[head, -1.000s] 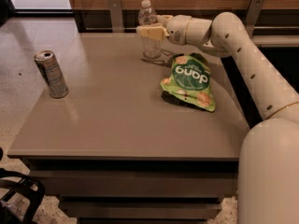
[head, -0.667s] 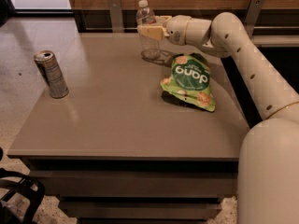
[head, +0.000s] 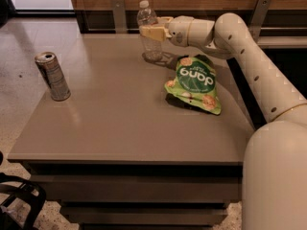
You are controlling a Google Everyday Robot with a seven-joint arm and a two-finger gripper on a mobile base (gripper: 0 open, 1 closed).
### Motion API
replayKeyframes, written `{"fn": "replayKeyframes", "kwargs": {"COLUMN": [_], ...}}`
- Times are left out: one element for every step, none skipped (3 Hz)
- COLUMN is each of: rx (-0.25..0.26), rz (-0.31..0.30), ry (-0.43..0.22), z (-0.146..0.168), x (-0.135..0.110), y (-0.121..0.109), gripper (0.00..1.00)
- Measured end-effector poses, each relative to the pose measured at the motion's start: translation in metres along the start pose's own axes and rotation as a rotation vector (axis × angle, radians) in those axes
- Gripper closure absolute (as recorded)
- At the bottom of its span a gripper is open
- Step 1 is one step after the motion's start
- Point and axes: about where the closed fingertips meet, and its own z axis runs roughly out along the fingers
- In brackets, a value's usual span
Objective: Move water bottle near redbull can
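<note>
The water bottle [head: 148, 28], clear with a white cap, stands at the far middle of the table [head: 120, 123]. My gripper [head: 151, 30] reaches in from the right and is shut on the bottle's upper body. The bottle's base is very close to the tabletop; I cannot tell if it touches. The redbull can [head: 53, 76], slim and silver-grey, stands upright near the table's left edge, well apart from the bottle.
A green snack bag [head: 194, 83] lies on the table right of centre, just in front of the bottle. My arm [head: 249, 56] spans the table's right side. A wooden wall with metal brackets runs behind the table.
The bottle and gripper have shifted slightly to the left. The can and bag have not moved.
</note>
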Motion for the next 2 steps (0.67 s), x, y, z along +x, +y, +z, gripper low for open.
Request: {"fn": "replayKeyframes", "kwargs": {"rx": [-0.014, -0.027], "rz": [-0.005, -0.024], "ry": [0.007, 0.010], "z": [-0.002, -0.012], "x": [-0.010, -0.030], "y": [0.008, 0.028], "gripper": [1.00, 1.00]}}
